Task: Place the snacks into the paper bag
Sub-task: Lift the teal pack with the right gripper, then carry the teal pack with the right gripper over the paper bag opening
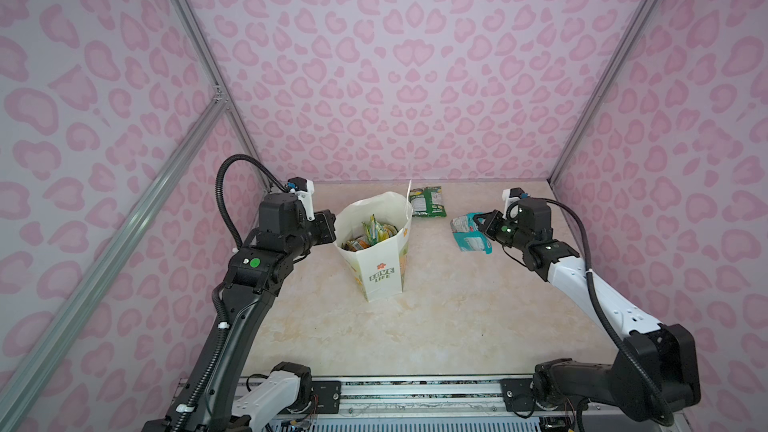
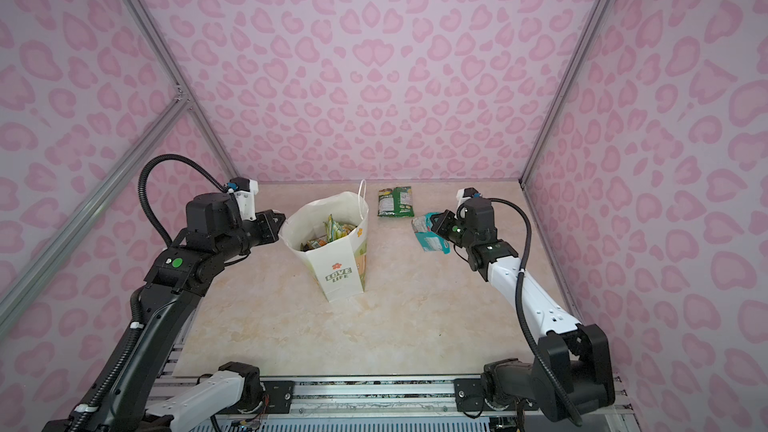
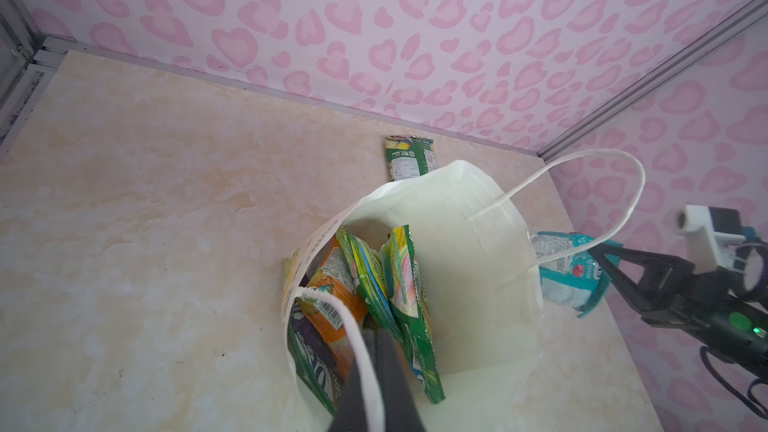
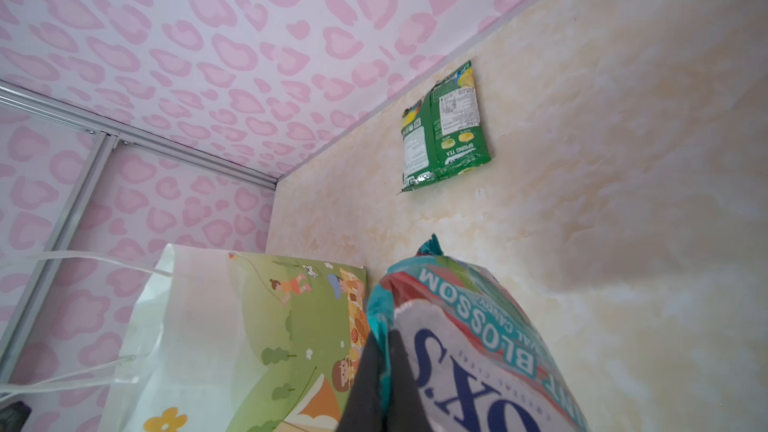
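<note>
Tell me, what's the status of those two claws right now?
Status: left gripper shut on paper bag rim; right gripper shut on teal-white packet. Loose on table: dark green packet. Bag mouth unblocked.

Bag [image 1: 380, 276] says "LOVE LIFE", green packet [image 4: 446, 130] "SPRING TEA", teal packet [image 4: 469, 326] "BLOSSOM".

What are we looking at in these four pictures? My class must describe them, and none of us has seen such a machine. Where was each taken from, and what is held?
Two robot arms work at a table, and each ends in a two-fingered gripper. Both top views look down from one camera head above. The other two pictures come from a camera on each arm's wrist. A white paper bag stands upright with several snack packets inside. The left gripper is shut, seemingly on the bag's rim. The right gripper is shut on a teal-white packet beside the bag. A dark green packet lies flat on the table behind the bag.
</note>
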`<state>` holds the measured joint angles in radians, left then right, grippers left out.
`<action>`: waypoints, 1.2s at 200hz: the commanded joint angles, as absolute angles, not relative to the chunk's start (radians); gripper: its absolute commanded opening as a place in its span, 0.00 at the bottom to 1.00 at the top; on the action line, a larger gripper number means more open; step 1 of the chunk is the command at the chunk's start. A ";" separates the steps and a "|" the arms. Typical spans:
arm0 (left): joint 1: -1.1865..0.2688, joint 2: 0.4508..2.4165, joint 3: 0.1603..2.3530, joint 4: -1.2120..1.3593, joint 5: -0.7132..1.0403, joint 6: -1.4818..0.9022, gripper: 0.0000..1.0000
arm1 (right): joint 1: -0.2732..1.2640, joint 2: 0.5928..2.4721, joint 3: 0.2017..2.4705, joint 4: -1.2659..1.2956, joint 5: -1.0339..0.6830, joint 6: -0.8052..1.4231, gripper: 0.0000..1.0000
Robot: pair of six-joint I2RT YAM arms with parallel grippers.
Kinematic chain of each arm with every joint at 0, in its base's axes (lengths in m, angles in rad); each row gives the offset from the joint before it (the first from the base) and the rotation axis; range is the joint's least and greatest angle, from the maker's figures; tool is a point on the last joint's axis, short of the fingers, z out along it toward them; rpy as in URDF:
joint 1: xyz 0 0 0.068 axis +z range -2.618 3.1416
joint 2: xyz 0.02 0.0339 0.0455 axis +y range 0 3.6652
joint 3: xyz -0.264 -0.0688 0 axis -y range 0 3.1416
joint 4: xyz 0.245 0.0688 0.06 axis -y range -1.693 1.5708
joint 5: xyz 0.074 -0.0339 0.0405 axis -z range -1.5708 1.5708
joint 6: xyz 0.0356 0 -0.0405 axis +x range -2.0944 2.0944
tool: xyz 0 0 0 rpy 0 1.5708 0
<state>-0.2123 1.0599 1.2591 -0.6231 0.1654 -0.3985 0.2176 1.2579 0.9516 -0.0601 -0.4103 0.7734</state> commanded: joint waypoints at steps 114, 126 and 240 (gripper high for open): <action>-0.212 1.060 1.258 -0.589 0.186 -0.388 0.03 | 0.420 1.131 1.369 -0.209 -0.216 0.692 0.00; -0.213 1.060 1.257 -0.588 0.184 -0.388 0.03 | 0.456 1.167 1.423 -0.202 -0.219 0.687 0.00; -0.213 1.075 1.253 -0.583 0.206 -0.393 0.03 | 0.709 1.536 1.870 -0.173 -0.271 0.657 0.00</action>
<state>-0.2123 1.0740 1.2568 -0.6113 0.1959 -0.3985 0.6937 1.4845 1.8290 -0.2276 -0.2379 0.6605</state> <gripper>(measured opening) 0.055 0.049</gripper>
